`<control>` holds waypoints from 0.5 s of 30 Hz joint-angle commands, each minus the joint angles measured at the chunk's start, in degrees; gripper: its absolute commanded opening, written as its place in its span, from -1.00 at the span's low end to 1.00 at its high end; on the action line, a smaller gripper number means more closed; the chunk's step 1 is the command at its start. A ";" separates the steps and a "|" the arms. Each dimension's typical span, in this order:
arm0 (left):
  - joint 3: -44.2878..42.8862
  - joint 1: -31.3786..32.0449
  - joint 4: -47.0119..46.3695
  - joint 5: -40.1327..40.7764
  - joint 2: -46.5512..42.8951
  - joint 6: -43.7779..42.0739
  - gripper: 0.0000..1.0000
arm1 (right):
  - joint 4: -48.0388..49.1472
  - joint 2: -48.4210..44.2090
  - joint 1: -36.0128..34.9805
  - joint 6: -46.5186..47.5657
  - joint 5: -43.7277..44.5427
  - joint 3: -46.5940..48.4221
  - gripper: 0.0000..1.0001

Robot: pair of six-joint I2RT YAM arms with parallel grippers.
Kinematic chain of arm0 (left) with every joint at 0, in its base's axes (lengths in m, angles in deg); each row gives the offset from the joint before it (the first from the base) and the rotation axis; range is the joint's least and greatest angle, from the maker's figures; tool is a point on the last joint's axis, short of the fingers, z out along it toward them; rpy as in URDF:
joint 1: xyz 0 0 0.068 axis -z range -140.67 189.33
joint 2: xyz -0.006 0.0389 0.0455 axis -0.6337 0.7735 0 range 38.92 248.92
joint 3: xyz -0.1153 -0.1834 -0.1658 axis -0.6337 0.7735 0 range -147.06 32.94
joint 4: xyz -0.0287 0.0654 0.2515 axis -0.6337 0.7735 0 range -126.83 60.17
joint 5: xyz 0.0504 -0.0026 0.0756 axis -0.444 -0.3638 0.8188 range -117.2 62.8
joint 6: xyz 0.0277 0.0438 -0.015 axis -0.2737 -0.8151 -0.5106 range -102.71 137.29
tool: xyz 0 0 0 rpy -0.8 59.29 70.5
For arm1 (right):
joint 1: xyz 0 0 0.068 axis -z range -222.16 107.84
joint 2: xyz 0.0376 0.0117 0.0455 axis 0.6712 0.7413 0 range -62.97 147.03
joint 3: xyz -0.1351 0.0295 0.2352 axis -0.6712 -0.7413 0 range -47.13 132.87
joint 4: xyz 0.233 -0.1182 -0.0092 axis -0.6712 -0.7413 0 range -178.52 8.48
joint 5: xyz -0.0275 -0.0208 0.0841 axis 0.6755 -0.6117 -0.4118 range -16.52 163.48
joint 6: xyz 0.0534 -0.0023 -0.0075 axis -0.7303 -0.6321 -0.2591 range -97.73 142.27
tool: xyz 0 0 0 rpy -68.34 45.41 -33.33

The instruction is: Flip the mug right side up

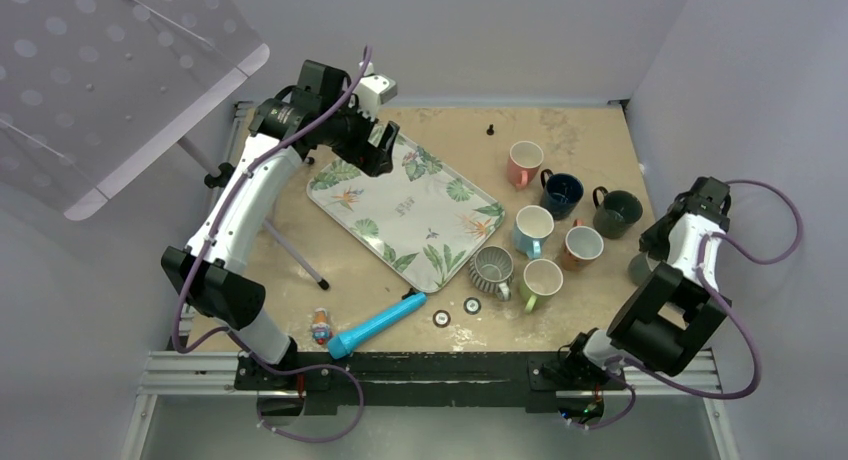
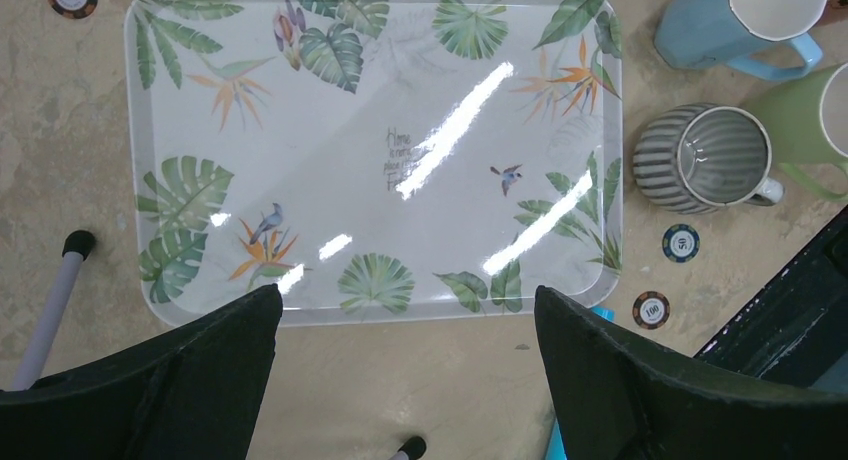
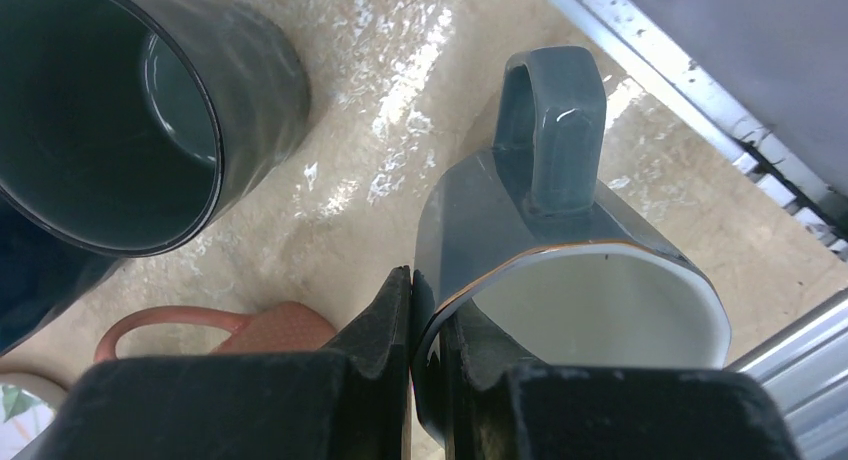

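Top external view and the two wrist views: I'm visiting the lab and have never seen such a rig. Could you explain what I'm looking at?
Two robot arms are bolted at the near edge of a table. The top view looks down from above and behind them. The other two pictures come from a camera on each wrist. On the table lie a leaf-printed tray, seven upright mugs beside it, a blue tube and poker chips. The left arm's fingers are open by the tray, holding nothing. The right arm's fingers, at the table's right edge, pinch the rim of a grey mug, one inside and one outside.
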 commanded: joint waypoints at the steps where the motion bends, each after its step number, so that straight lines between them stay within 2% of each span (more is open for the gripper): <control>1: -1.32 -0.16 -1.45 -2.25 -0.59 -0.79 1.00 | 4.42 -0.06 0.14 -0.18 -1.19 1.35 -0.87; 5: -2.00 -0.18 -0.19 -4.64 -0.33 -2.68 1.00 | 4.58 0.03 0.14 0.21 -1.38 0.94 -0.44; 11: -2.58 -0.25 0.65 -6.31 -0.41 -3.45 1.00 | 3.70 -0.57 0.14 0.69 -2.41 2.56 -0.31; 13: -2.93 -0.32 0.91 -6.80 -0.49 -3.15 1.00 | 2.53 -2.03 0.06 0.91 -0.58 4.61 -0.20; 15: -3.31 -0.42 0.74 -6.58 -0.85 -2.18 1.00 | 1.52 -4.59 -0.39 0.79 0.75 7.60 0.05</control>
